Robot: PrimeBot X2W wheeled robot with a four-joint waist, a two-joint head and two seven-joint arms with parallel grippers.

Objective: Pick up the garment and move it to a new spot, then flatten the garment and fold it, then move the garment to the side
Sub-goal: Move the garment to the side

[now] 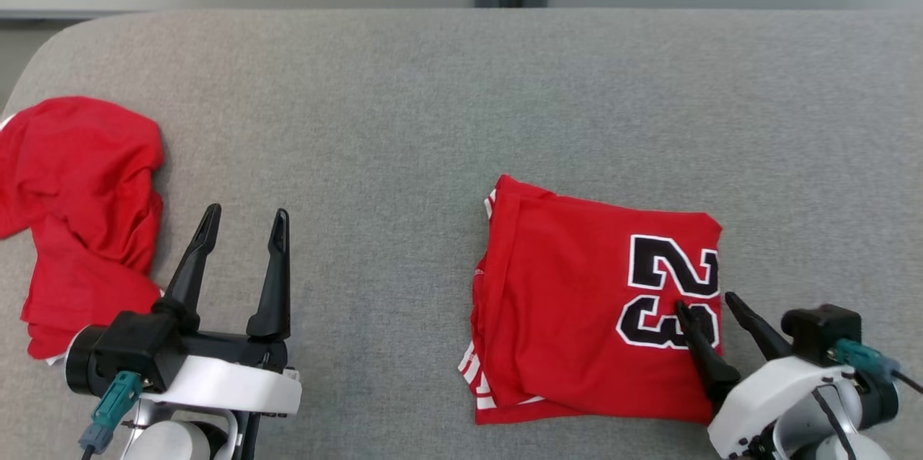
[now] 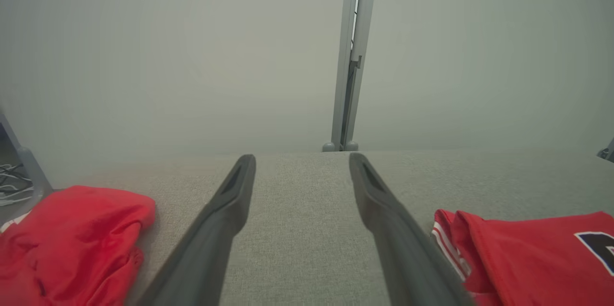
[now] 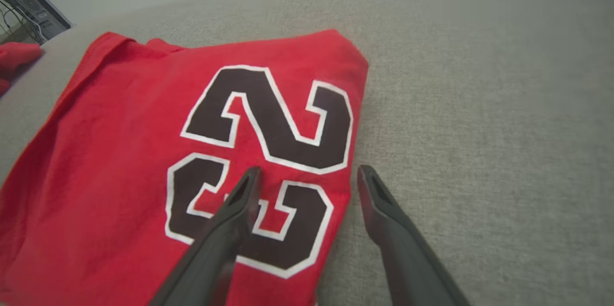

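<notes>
Head view shows the right gripper (image 1: 705, 301), jaws apart, straddling the right edge of the folded red jersey (image 1: 577, 287), seemingly to drag it aside.

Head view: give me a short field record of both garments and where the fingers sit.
folded jersey: flat red rectangle, number 23 up, right of centre on grey surface
crumpled garment: red heap at left edge, unfolded
left fingers: open, over bare surface between the garments
right fingers: open, straddling jersey's right edge, one over the number
held: nothing
</notes>
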